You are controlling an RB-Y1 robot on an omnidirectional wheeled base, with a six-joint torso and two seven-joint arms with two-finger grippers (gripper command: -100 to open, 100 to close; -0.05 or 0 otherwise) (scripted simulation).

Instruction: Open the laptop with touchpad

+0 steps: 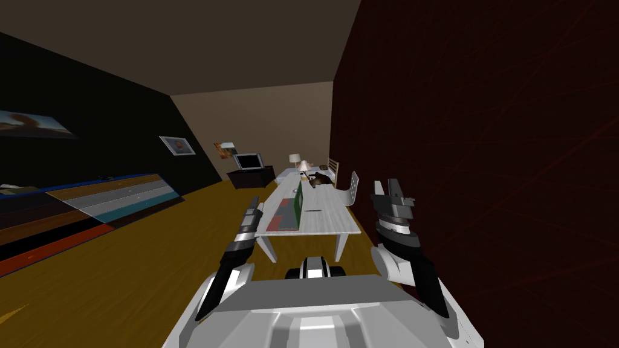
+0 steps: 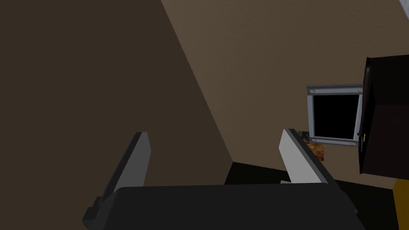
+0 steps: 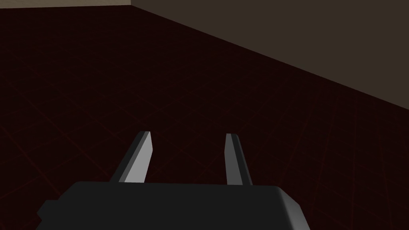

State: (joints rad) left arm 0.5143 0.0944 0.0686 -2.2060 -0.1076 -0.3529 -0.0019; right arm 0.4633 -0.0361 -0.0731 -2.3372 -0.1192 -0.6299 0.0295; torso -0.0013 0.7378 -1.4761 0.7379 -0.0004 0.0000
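Left gripper [image 2: 215,133] and right gripper [image 3: 189,133] both spread and empty; laptop [image 1: 291,211] on table [image 1: 326,220], lid upright, judged light, stiff, hinge-fragile: grip the lid's free edge.

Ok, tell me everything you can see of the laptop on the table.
The laptop sits on the near left part of the white table. Its lid already stands up, roughly upright, as a thin panel with a green face. The flat base beside it looks grey with a red patch. Keys and touchpad are too small to make out. Only the table appears to touch it.
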